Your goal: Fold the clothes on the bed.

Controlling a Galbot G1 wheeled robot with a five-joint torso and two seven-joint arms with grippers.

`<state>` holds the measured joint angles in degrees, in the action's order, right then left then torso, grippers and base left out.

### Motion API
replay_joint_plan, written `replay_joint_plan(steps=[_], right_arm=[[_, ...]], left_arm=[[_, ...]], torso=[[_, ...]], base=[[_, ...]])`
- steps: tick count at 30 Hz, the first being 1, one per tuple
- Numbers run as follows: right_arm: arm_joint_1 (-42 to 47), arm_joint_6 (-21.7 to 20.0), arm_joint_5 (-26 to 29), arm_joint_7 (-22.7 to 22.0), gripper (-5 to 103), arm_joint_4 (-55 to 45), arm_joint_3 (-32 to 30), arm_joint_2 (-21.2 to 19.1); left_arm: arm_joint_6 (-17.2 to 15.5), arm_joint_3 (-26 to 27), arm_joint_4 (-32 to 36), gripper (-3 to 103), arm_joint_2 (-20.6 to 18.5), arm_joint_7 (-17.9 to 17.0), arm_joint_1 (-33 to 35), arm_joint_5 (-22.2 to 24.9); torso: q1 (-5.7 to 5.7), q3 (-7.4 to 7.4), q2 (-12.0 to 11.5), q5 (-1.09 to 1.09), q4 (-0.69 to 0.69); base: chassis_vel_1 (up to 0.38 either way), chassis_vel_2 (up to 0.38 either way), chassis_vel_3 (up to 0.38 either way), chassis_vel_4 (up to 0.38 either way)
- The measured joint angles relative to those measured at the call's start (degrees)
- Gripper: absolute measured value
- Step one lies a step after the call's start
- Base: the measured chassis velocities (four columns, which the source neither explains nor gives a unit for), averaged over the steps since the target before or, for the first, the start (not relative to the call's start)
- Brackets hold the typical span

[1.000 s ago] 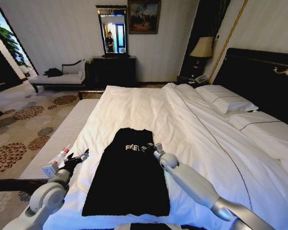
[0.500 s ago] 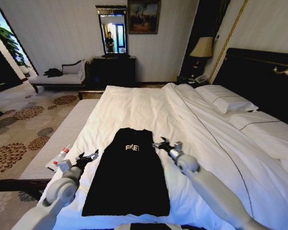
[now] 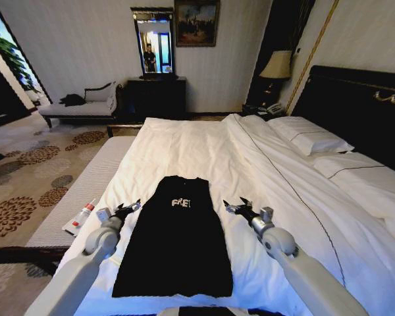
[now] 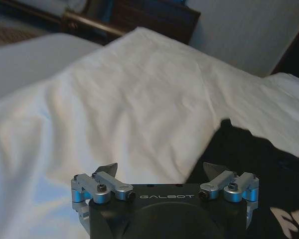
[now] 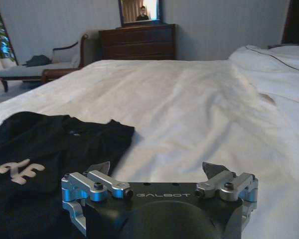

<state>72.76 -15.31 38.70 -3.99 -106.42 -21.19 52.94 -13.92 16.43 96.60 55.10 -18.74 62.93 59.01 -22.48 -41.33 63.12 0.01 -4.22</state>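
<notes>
The black T-shirt (image 3: 175,237) lies flat on the near part of the bed (image 3: 263,164), on the white duvet (image 3: 204,148), its collar toward the far end and its hem toward the robot. The sleeves are tucked in, so it reads as a long dark panel, and part of the white lettering (image 3: 181,203) shows across the chest. In the left wrist view the shirt (image 4: 249,169) fills the corner beside the claw, with a bit of lettering at the edge; in the right wrist view it (image 5: 50,149) spreads over the duvet to the claw's side, collar edge toward the far wall.

The left claw (image 3: 131,207) hovers just off the shirt's left edge at chest height, fingers spread apart and holding nothing; its two dark fingertips (image 4: 108,169) stand wide over bare duvet. The right claw (image 3: 236,206) sits off the shirt's right edge at about the same height, a little farther from the fabric, also open and empty, with fingertips (image 5: 100,168) parted above the sheet.

On the grey bench (image 3: 85,191) along the bed's left side lies a small bottle (image 3: 83,214) with a red cap. Two pillows (image 3: 309,137) rest at the far right against the dark headboard (image 3: 355,105). Beyond the bed stand a dark dresser (image 3: 155,97) with a mirror (image 3: 154,41), a chaise longue (image 3: 82,105) and a lamp (image 3: 278,66).
</notes>
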Motion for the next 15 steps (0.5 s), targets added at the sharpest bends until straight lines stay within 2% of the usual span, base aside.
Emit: replay_joint_plan(steps=[3,7,10,12,13,15], right_arm=[[0.8,-0.1,0.3,0.0,100,-0.2,-1.4,-0.1],[0.8,-0.3,0.6,0.0,100,-0.3,-1.8,-0.1],[0.8,-0.4,0.7,0.0,100,-0.4,-1.9,-0.1],[0.8,-0.5,0.6,0.0,100,-0.4,-1.8,-0.1],[0.8,-0.5,0.6,0.0,100,-0.4,-1.8,-0.1],[0.8,-0.5,0.4,0.0,100,-0.2,-1.7,-0.1]], left_arm=[[-0.1,-2.7,-2.1,98,1.1,0.4,-0.8,-0.8],[-0.1,-3.6,-2.7,96,1.8,0.6,-0.8,-1.6],[0.1,-3.9,-2.7,90,2.1,0.8,-0.9,-1.8],[0.1,-3.9,-2.8,80,2.1,0.9,-1.1,-1.9],[0.1,-3.9,-2.8,80,2.1,0.9,-1.1,-1.9],[0.3,-3.9,-2.8,69,2.2,1.3,-1.2,-2.0]], torso=[[0.0,0.0,0.0,-0.01,0.03],[0.0,0.0,0.0,-0.01,0.03],[0.0,0.0,0.0,-0.01,0.03],[0.0,0.0,0.0,0.0,0.03],[0.0,0.0,0.0,0.0,0.03],[0.0,0.0,0.0,-0.01,0.02]], base=[[0.0,0.0,0.0,0.0],[0.0,0.0,0.0,0.0],[0.0,0.0,0.0,0.0],[0.0,0.0,0.0,0.0],[0.0,0.0,0.0,0.0],[0.0,0.0,0.0,0.0]])
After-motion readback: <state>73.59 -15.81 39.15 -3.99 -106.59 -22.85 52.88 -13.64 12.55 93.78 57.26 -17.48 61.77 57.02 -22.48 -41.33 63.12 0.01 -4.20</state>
